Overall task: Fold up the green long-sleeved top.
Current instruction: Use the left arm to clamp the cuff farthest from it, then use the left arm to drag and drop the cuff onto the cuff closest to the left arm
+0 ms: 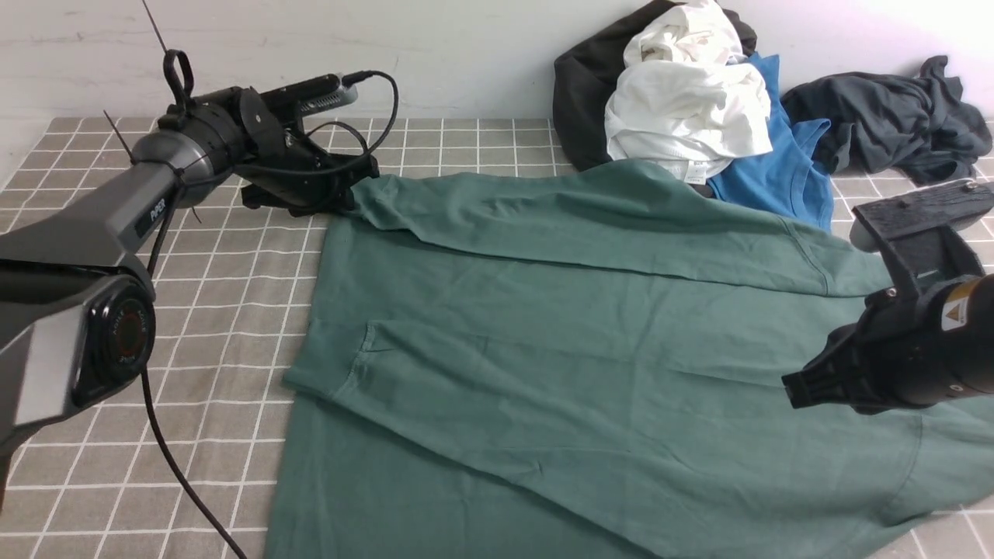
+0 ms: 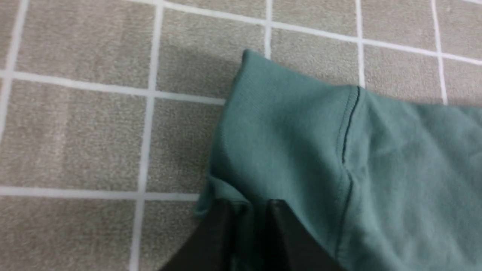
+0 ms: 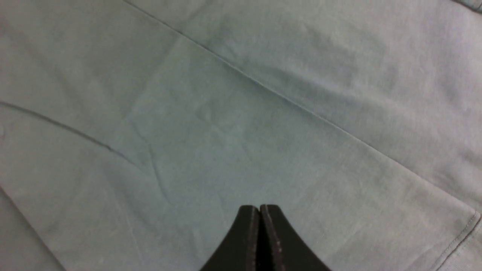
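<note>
The green long-sleeved top (image 1: 590, 341) is spread flat on the checked cloth (image 1: 233, 310). Its cuff (image 2: 286, 124), at the far left corner, is pinched by the left gripper (image 2: 250, 226). The right gripper (image 3: 259, 226) is held over the top's right side, jaws pressed together and empty. Behind the top's far edge, a white garment (image 1: 683, 101), a blue T-shirt (image 1: 776, 171) and dark garments (image 1: 885, 116) are heaped, and the blue one touches the top.

Dark green top (image 1: 590, 334), grey white-gridded tablecloth (image 1: 233, 310)

Checked tablecloth (image 1: 217, 310), green long-sleeved top (image 1: 543, 349), heaped clothes (image 1: 683, 101)
</note>
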### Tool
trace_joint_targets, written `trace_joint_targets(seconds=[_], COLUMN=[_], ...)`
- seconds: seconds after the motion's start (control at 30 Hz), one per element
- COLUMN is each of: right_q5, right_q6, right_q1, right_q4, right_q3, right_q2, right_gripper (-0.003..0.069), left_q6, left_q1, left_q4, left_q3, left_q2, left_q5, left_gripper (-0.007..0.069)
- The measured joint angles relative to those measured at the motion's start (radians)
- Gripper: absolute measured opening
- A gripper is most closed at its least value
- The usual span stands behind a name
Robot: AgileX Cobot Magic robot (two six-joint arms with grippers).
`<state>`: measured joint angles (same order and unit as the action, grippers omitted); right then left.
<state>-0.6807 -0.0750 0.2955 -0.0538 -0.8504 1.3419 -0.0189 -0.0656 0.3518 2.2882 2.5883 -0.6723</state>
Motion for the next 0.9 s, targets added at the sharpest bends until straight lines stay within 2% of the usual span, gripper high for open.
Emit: trace_joint_targets(seconds=[0.13, 0.33, 0.4, 0.53, 0.63, 0.8, 0.9], right_q5=[0.000, 0.000, 0.000, 0.000, -0.016, -0.040, -0.068], right_q6=[0.000, 0.000, 0.000, 0.000, 0.000, 0.000, 0.000], right_q1=[0.000, 0.000, 0.000, 0.000, 0.000, 0.000, 0.000], right_q4=[-0.002, -0.002, -0.002, -0.002, 0.006, 0.019, 0.020], right_q3=[0.000, 0.000, 0.000, 0.000, 0.000, 0.000, 0.000], right_q2=[0.004, 0.004, 0.004, 0.004, 0.004, 0.004, 0.004], right_gripper=[-0.0006, -0.0006, -0.0006, -0.0006, -0.0006, -0.0006, -0.0006], left_q6=[0.054, 0.080, 0.081, 0.090, 0.121, 0.129, 0.130], left_q1=[0.000, -0.001, -0.001, -0.006, -0.022, -0.056, -0.095], left_q4=[-0.008, -0.086, -0.121, -0.157, -0.207, -0.271, -0.284], left_q3=[0.000, 0.003, 0.004, 0.005, -0.004, -0.128, -0.294], left_q2=[-0.021, -0.102, -0.130, -0.162, -0.191, -0.317, -0.451], left_q5=[-0.014, -0.122, -0.185, -0.437, -0.537, -0.554, -0.555], left_gripper=[0.0002, 0.0002, 0.0002, 0.0002, 0.0002, 0.0002, 0.0004])
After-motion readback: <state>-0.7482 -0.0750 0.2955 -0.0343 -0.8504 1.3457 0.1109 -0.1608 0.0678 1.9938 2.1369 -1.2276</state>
